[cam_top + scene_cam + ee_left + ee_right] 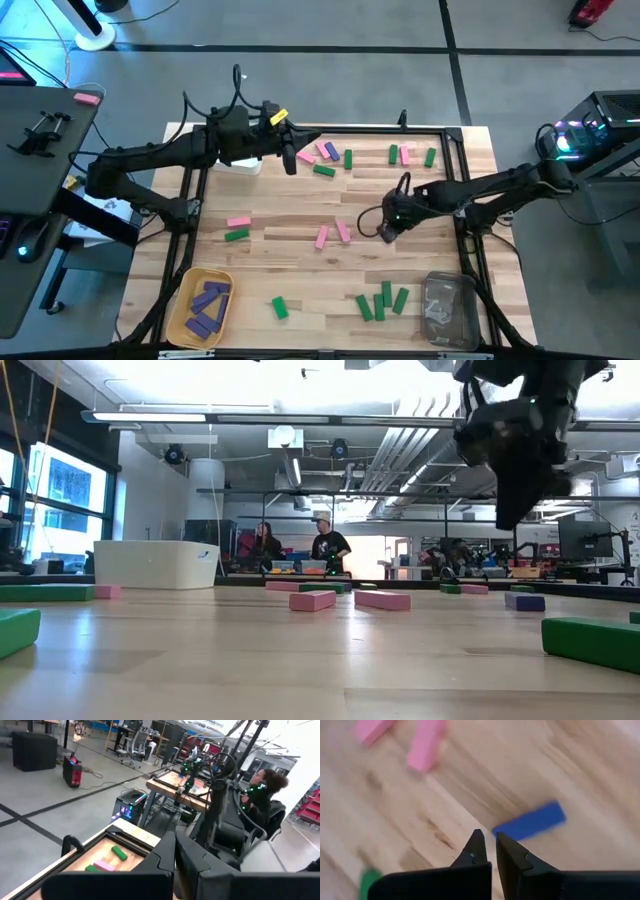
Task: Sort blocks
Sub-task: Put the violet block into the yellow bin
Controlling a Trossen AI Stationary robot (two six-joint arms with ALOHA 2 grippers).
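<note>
- Yellow bin (180,325), lower left of the high view, holds several purple blocks (208,305).
- Left gripper (290,163) hangs over the surface's (290,285) upper left, by a white bin (243,165); its fingers (162,857) are pressed together and hold nothing.
- A pink block (238,222) and a green block (236,235) lie left of centre, close together.
- Mixed blocks (327,152) lie just right of the left gripper: pink, purple and green.
- Two pink blocks (332,234) lie at centre; a lone green one (280,308) sits below them.
- Right gripper (386,232) hovers just right of those pinks, fingers (476,849) pressed together and empty; its wrist view shows a blue-looking block (530,821) just ahead of the tips.
- Green blocks (382,302) cluster at lower centre-right.
- More blocks (410,156), green and pink, lie at upper right.
- Clear bin (447,310) sits at lower right.
</note>
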